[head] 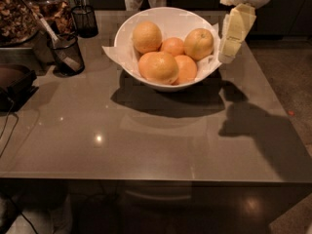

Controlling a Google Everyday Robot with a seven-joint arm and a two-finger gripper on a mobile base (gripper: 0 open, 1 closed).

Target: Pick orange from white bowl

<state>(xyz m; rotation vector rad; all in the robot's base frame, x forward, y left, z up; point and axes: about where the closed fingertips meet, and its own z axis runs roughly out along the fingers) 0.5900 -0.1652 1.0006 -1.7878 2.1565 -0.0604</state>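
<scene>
1. Bowl (168,17) sits toward the far side of the table (146,145); keep off its papered right rim.
2. Gripper (228,55) hangs just outside that rim; open or closed, I cannot tell.
3. Orange (198,44) lies rear right in the bowl, nearest the gripper; come down from above, sparing its neighbours.

- The gripper (228,55) hangs at upper right, just beside the white bowl's (168,14) right rim.
- The orange (198,43) lies open from above; other fruits (173,47) crowd its left side.
- Mesh cups (66,55) crowd the upper left.
</scene>
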